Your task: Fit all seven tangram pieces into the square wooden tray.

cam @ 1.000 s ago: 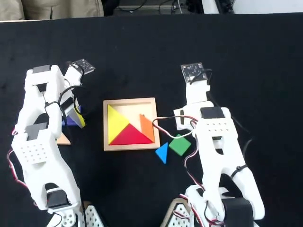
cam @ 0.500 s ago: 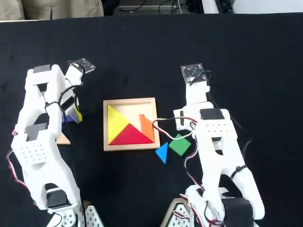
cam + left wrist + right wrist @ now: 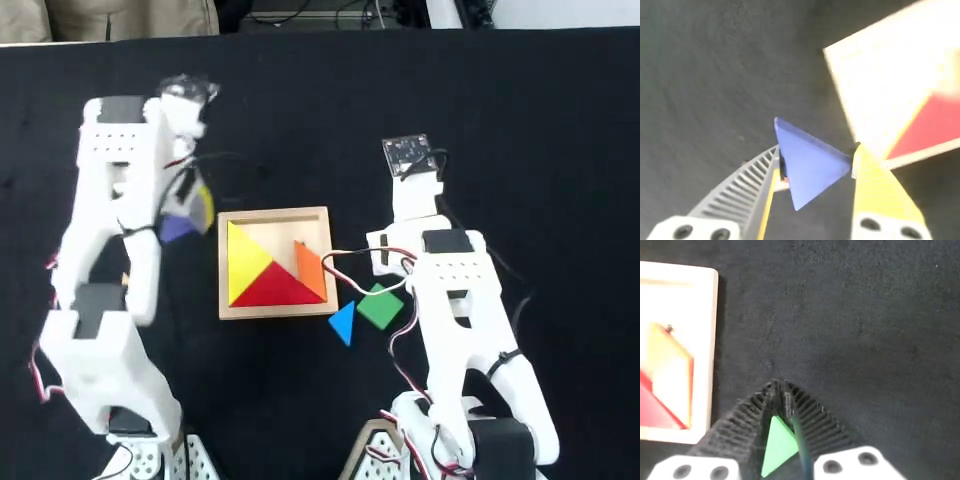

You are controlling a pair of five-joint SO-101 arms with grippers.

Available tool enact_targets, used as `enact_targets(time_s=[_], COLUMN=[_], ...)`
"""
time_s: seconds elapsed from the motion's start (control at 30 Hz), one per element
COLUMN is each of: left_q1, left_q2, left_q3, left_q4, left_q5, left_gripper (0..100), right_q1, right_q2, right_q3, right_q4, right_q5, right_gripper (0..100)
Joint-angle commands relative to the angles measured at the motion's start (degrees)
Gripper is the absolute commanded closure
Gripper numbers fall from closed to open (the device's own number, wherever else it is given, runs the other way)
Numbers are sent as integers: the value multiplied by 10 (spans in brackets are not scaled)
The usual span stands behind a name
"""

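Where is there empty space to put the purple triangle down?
Inside the tray, bare wood is left along the top, between the yellow triangle and the orange piece. The black table beyond the tray is bare too. It is crowded by the blue triangle and green square.

The black table bears a wooden tray, blue triangle, green square.

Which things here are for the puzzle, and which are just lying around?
For the puzzle:
wooden tray holding yellow triangle, red triangle and orange piece; blue triangle and green square beside it; purple triangle gripped in the left hand.

Just lying around:
cables behind the black table.
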Motion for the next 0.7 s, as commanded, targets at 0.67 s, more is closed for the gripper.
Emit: enact_targets(time_s=[0.67], left_q1=[277], left_q2=[94], left_q3=[-22], left_q4=[-114], left_q5=[656], left_gripper=[777], right_q1=[167], right_q2=[-20], right_q3=[-19], right_q4=[-46], right_q5=[-62], right_gripper=[987])
